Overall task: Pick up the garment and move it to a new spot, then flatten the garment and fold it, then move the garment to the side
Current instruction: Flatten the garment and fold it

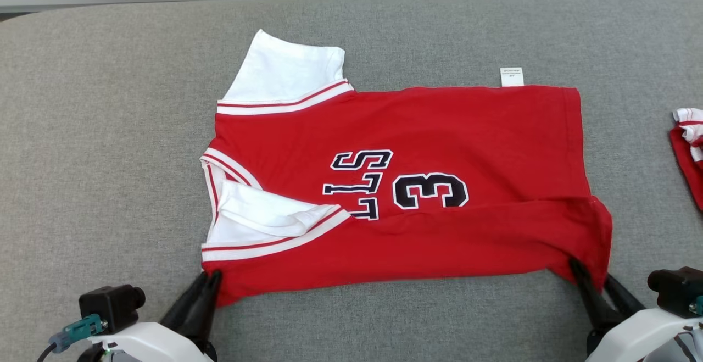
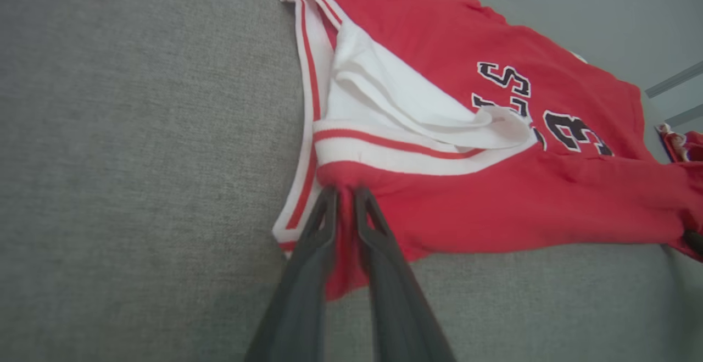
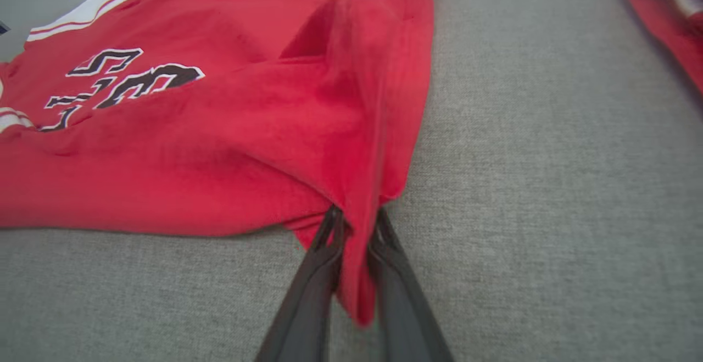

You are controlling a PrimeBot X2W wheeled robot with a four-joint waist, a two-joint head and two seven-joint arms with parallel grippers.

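The garment [image 1: 417,197] is a red jersey with white sleeves, white-and-red trim and dark lettering, lying spread across the grey padded surface with its collar end to the left. My left gripper [image 1: 211,279] is shut on its near left corner; in the left wrist view red cloth is pinched between the dark fingers [image 2: 343,197]. Over at the near right hem corner, my right gripper [image 1: 590,279] is also shut on the garment [image 3: 219,131], and a fold of red cloth hangs between its fingers [image 3: 357,216]. The near edge of the jersey is slightly raised and wrinkled.
A second red-and-white piece of clothing [image 1: 689,153] lies bunched at the right edge of the grey surface [image 1: 110,159]. A white label [image 1: 511,76] sticks out from the jersey's far edge. A pale wall runs behind the surface.
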